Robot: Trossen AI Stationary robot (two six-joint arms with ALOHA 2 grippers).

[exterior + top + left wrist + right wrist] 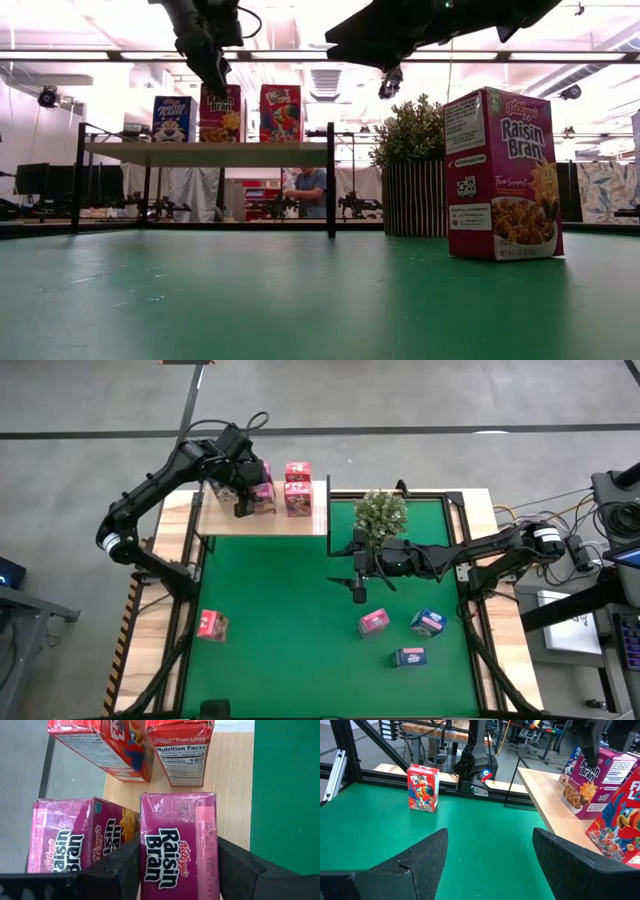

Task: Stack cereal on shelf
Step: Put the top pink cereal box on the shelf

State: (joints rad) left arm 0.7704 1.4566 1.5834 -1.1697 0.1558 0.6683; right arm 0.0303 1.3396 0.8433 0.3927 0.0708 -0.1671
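The shelf stands at the mat's far left and carries pink Raisin Bran cereal, red Froot Loops boxes and, in the low view, a blue box. My left gripper slants down over the shelf, open, with its fingers close on either side of one upright pink box. My right gripper hangs open and level above the middle of the green mat, holding nothing. On the mat stand a red box, a pink box and two blue boxes. My left gripper comes from above, slanting down, with one finger on each of two opposite sides of the pink box, which stands upright on the shelf board. Whether the fingers touch those sides I cannot tell.
A potted green plant stands at the mat's far edge beside the shelf's right upright. The second pink box sits right beside the left finger. Bare board shows on the shelf's near right part. A person shows in the room behind.
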